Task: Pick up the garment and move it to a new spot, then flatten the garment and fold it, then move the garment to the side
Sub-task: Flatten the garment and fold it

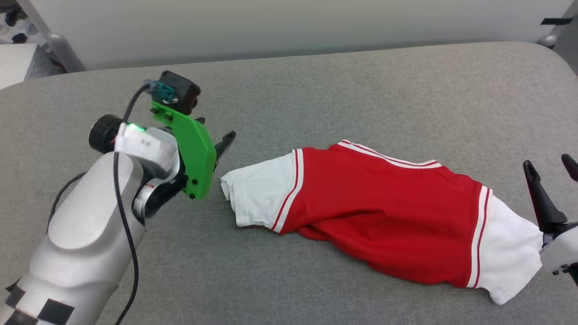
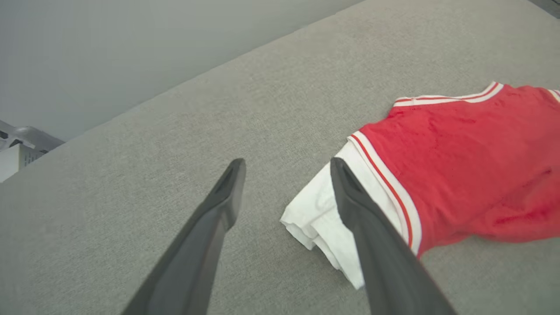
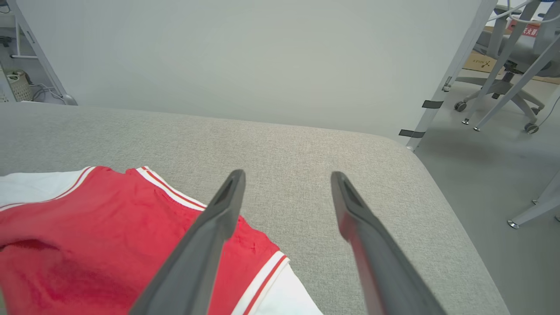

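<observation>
- Your workspace is a broad grey padded surface (image 1: pixel 361 81) with rounded corners, backed by a pale wall panel (image 1: pixel 293 27).
- The garment (image 1: pixel 384 203) lies on that surface, right of centre in the head view. It is bunched lengthwise into a long, rumpled band, red in the middle with a white sleeve at each end.
- Your left forearm (image 1: pixel 86 239) reaches in from the lower left of the head view, with a black cable running along it and a green bracket (image 1: pixel 194 149) at the wrist.
- Your left gripper (image 2: pixel 286 164) has its jaws well apart and holds nothing. It sits just beside the left white sleeve (image 2: pixel 315 210). In the left wrist view one finger crosses in front of that sleeve, and you cannot tell whether it touches the cloth.
- Your right gripper (image 1: pixel 547 162) is also spread wide and empty, close by the garment's right white sleeve (image 1: pixel 505 243), with its fingers pointing away over bare grey surface.
</observation>
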Controlling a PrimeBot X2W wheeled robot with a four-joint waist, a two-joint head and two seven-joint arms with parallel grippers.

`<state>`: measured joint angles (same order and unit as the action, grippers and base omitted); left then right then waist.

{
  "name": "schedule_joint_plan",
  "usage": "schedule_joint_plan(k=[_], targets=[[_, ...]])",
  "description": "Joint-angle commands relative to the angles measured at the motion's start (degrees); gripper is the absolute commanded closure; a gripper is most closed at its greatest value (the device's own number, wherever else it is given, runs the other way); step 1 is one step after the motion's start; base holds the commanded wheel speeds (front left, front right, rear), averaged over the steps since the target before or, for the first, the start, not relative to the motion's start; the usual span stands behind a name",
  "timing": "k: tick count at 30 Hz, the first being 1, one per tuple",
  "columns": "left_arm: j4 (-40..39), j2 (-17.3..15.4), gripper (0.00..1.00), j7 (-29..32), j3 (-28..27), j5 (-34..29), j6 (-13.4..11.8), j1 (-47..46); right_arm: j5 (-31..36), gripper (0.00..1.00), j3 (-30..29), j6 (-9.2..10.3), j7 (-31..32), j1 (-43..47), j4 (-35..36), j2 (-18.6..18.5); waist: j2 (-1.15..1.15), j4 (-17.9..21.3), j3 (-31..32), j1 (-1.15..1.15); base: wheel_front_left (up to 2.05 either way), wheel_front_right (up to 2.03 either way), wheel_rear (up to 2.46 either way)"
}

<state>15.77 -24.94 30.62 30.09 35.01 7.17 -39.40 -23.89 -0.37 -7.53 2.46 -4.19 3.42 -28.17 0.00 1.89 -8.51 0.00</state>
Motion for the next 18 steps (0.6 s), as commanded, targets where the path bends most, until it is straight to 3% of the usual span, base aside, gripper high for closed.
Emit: schedule_joint_plan(k=[1,9,18], targets=[[0.64,-0.98,0.0,3.0,2.29,2.01,0.3,-2.49,0.49,0.0,-0.4,0.04,-0.28,0.84,1.56,1.2,0.0,2.07,-2.07,0.0,0.0,0.0,0.0],[7.69,-3.37,0.0,12.42,14.05,8.29,0.31,-9.73,1.4,0.0,0.19,0.04,-3.82,-0.43,5.01,5.08,0.0,5.76,-5.88,0.0,0.0,0.0,0.0],[15.88,-6.03,0.0,12.13,23.77,10.88,0.31,-12.15,1.47,0.0,1.59,0.04,-5.82,-2.29,3.51,5.8,0.0,8.69,-9.29,0.0,0.0,0.0,0.0]])
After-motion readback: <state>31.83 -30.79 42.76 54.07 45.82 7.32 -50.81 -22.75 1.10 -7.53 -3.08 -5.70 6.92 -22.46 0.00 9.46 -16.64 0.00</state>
